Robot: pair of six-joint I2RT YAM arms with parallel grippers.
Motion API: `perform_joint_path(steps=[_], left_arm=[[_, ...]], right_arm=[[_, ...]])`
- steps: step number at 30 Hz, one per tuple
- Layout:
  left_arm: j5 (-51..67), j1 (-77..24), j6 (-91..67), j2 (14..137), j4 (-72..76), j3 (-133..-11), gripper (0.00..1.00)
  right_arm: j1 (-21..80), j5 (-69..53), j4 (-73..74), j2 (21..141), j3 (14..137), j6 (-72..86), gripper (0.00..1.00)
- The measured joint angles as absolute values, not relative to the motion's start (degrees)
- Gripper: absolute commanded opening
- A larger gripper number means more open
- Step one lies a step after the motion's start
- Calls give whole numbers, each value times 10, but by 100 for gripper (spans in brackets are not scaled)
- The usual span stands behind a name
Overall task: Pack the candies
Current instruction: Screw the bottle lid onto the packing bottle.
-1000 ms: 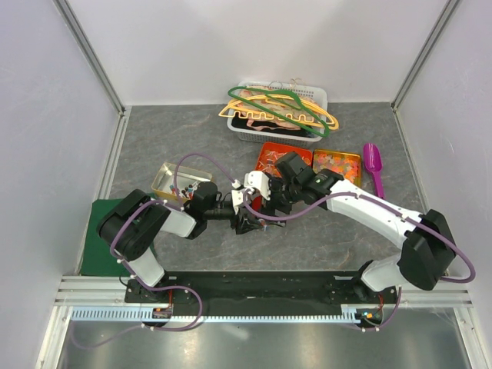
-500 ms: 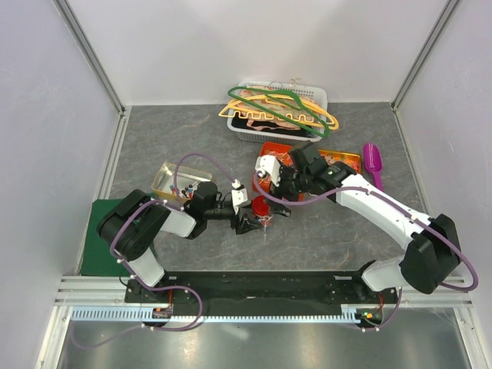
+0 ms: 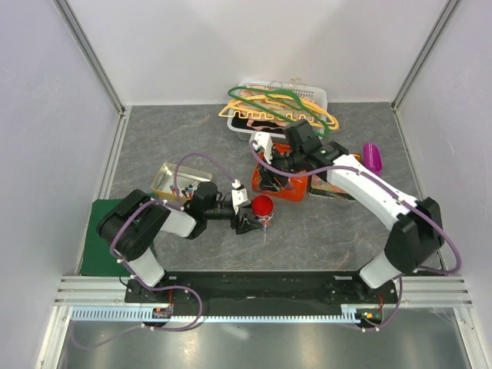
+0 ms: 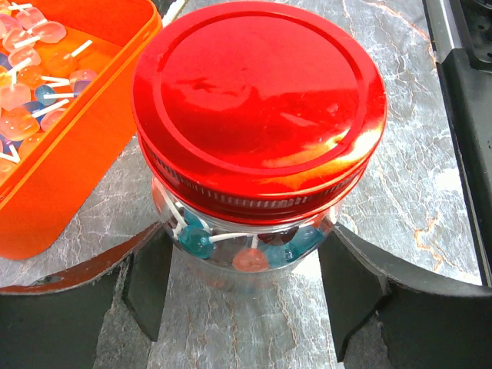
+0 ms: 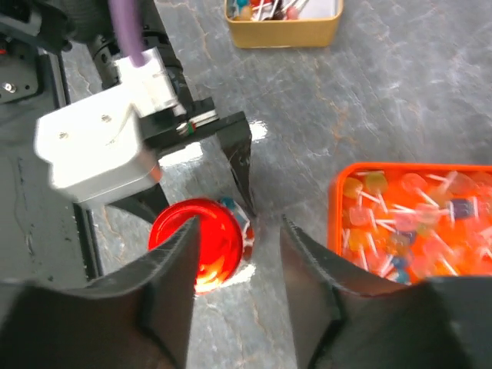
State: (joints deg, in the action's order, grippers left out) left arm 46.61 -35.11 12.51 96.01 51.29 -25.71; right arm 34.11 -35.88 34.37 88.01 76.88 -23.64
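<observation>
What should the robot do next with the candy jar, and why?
Probably the left gripper should keep holding the jar while the right one goes back to tighten the lid: its red lid looks seated, candies are inside, it stands on the table, and the right gripper is empty.

lid point(image 4: 257, 100): glossy red, maybe metal | jar point(image 4: 238, 269): clear | tray point(image 4: 69, 154): glossy plastic

You've got jar point(image 3: 263, 206) mid desk point(image 3: 154, 138), candies point(image 4: 250, 257) inside; tray point(image 4: 69, 177) w/ more just behind-right, tin point(image 5: 284, 34) to left, basket point(image 3: 319, 94) w/ hangers point(image 3: 277, 114) at back, scoop point(image 3: 373, 157) far right.
</observation>
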Motion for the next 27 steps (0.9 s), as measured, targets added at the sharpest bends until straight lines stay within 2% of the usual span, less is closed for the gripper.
perform_joint_path(steps=[6,15,22,27], left_arm=[[466,-351,125,960,513,-257,71],[466,-351,125,960,510,-259,71],[467,-351,125,960,508,-260,71],[467,-351,125,960,508,-260,71]], right_arm=[[341,-380,352,951,782,-224,49],[341,-402,381,961,783,-234,45],[341,-414,403,964,783,-251,26],[336,-415,404,965,785,-254,20]])
